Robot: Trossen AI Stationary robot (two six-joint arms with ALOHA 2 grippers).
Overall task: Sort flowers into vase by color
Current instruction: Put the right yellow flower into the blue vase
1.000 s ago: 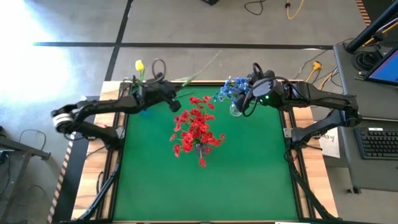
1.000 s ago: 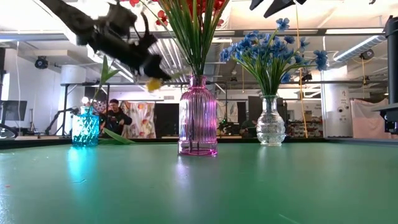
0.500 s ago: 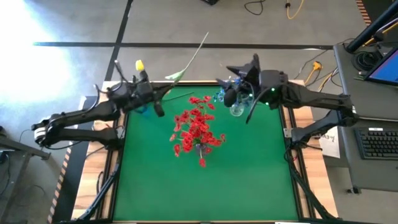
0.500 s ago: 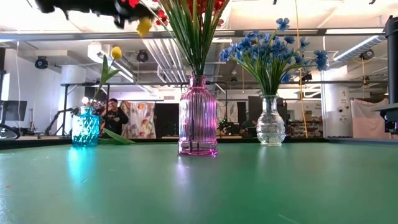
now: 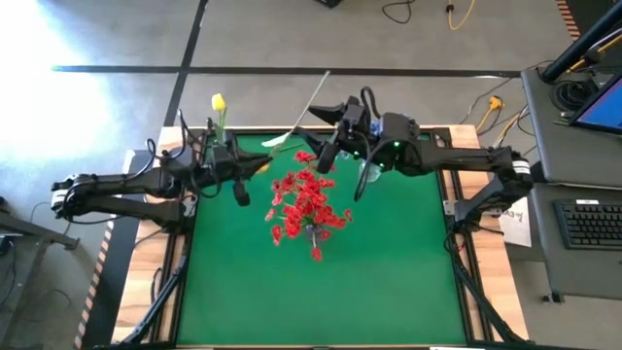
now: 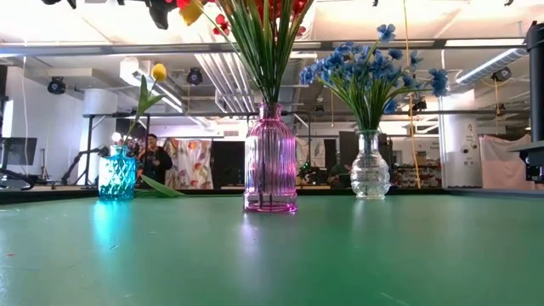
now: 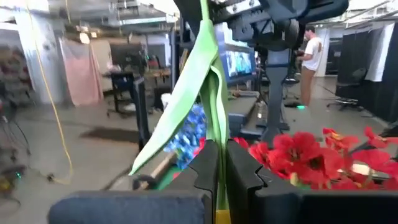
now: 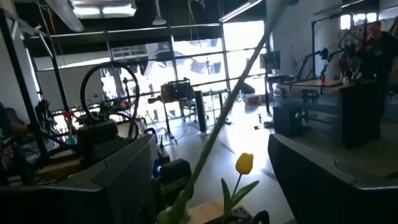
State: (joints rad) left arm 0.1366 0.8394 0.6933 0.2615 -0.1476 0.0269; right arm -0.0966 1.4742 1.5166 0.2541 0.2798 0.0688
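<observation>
My left gripper [image 5: 240,183] [image 7: 221,155] hangs high over the table's left part, shut on a yellow tulip sprig. The sprig's bud [image 6: 191,11] sits by the fingers, and its long stem [image 5: 303,102] slants up toward the far edge. My right gripper [image 5: 327,153] [image 8: 211,146] is open. Its fingers stand on either side of that stem [image 8: 231,102], apart from it. A teal vase [image 6: 116,174] at the far left corner holds one yellow tulip [image 5: 218,102]. A pink vase [image 6: 270,161] in the middle holds red sprigs [image 5: 306,199]. A clear vase [image 6: 370,168] holds blue sprigs. My left gripper pinches the sprig between its two fingers, low on the stem [image 7: 216,132] where the long leaf [image 7: 189,87] starts, just ahead of the bud. The stem runs on forward out of the fingers. The whole sprig is lifted clear of the table and slants upward.
The red bouquet stands tall in the table's middle, just near of both grippers. The right arm [image 5: 457,156] reaches over the clear vase. Bare green mat [image 5: 321,301] fills the near half. A desk with a keyboard [image 5: 588,224] stands off the right side. A person [image 6: 153,157] is far behind.
My left gripper rose with the sprig, left the top of the low view, and drew back toward the table's left and near side. The stem tipped more upright. My right gripper swung from above the clear vase toward the table's left and now stands around the stem.
</observation>
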